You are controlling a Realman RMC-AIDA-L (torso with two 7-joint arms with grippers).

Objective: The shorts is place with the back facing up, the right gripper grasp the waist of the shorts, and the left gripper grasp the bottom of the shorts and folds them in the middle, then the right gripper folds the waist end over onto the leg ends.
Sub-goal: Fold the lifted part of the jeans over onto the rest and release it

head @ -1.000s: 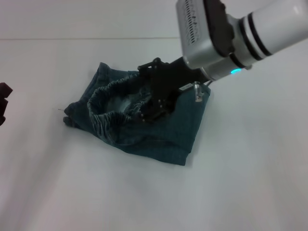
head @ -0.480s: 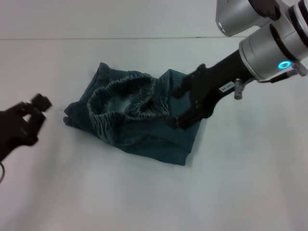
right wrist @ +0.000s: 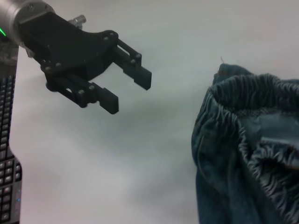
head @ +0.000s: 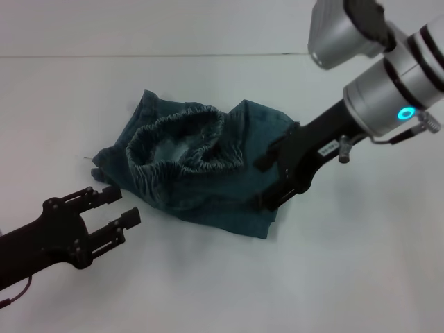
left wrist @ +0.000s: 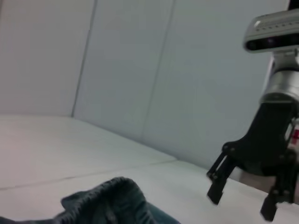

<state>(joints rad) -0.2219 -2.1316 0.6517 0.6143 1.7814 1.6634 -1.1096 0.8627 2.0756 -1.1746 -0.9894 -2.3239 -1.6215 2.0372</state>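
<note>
the shorts (head: 201, 170) lie bunched in a rough heap near the middle of the white desk (head: 333, 277), not spread flat. they look like soft, limp denim: light, likely to sag and drag rather than hold a shape, with enough weave to resist slipping between fingers. the waist of the shorts (head: 182, 147) stands up as a puckered, ruffled elastic ring, gaping open toward the camera; that thick gathered band looks like the surest place to pinch. the flatter cloth on the robot's right side ends in a smoother folded edge, and i cannot tell where the leg hems lie.

the right gripper (head: 269, 182) hovers at that right edge of the cloth, its black fingers parted and holding nothing. the left gripper (head: 114, 205) sits low just beside the heap's left corner, fingers also apart and empty. a keyboard (right wrist: 8, 158) shows at the desk edge.
</note>
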